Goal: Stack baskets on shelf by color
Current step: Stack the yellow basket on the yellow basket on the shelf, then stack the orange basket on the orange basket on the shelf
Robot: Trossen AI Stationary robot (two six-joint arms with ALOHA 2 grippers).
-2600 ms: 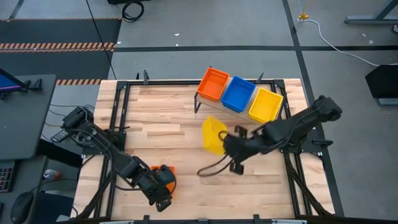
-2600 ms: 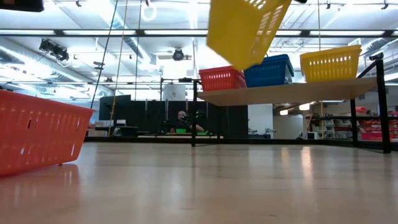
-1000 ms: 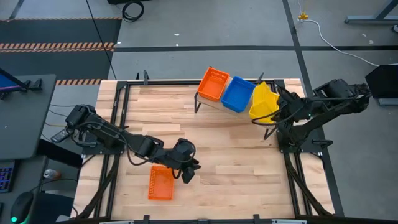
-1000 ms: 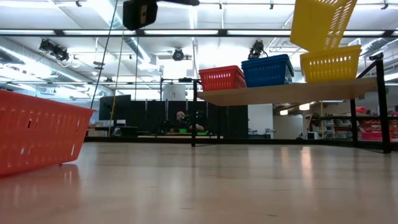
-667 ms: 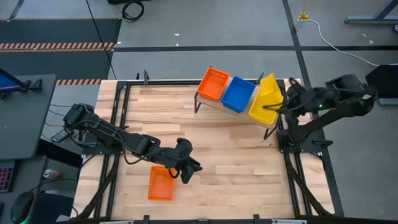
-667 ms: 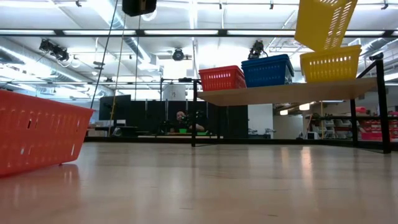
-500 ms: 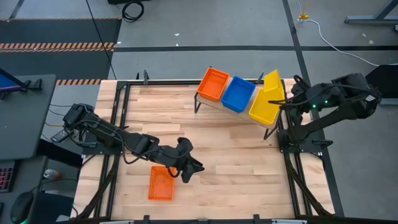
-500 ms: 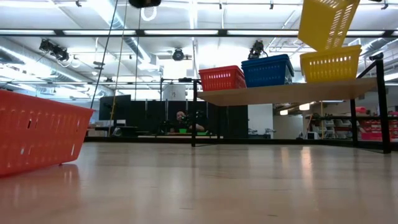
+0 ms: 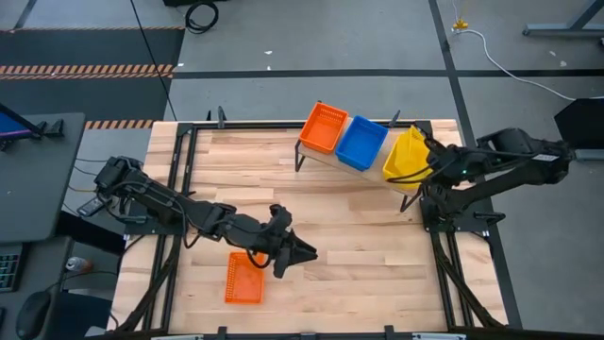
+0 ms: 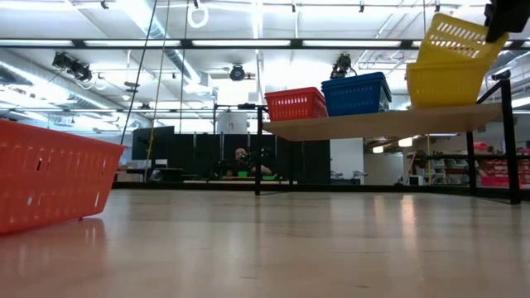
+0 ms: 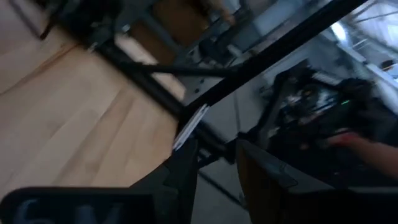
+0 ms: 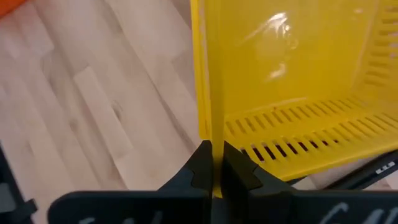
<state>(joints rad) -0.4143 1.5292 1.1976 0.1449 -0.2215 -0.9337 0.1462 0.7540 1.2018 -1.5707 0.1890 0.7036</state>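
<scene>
The shelf (image 10: 381, 124) stands at the table's far side. It bears an orange basket (image 9: 326, 127), a blue basket (image 9: 362, 144) and a yellow basket (image 10: 443, 84) side by side. A second yellow basket (image 10: 458, 41) is tilted over the first, with my right gripper (image 12: 212, 155) shut on it. Another orange basket (image 9: 243, 279) rests flat on the table near the front left. To its right, above the table, my left gripper (image 9: 300, 251) is open and holds nothing. My right gripper pinches one side wall of the upper yellow basket at its rim (image 12: 210, 134) between its two fingers. It comes from the table's right, slanting down. The basket hangs tilted, its held side up, and its lower end (image 10: 431, 60) dips into the yellow basket on the shelf.
The middle of the wooden table (image 9: 349, 217) lies bare between the arms. Black frame rails (image 9: 189, 161) run along the table's left and right sides. The shelf's thin black legs (image 10: 258, 149) stand on the tabletop.
My right gripper has carried the yellow basket across from above the middle of the table onto the yellow basket on the shelf. The held basket is less steeply tilted than before. My left gripper has risen and tipped up toward level, leaving the low view.
</scene>
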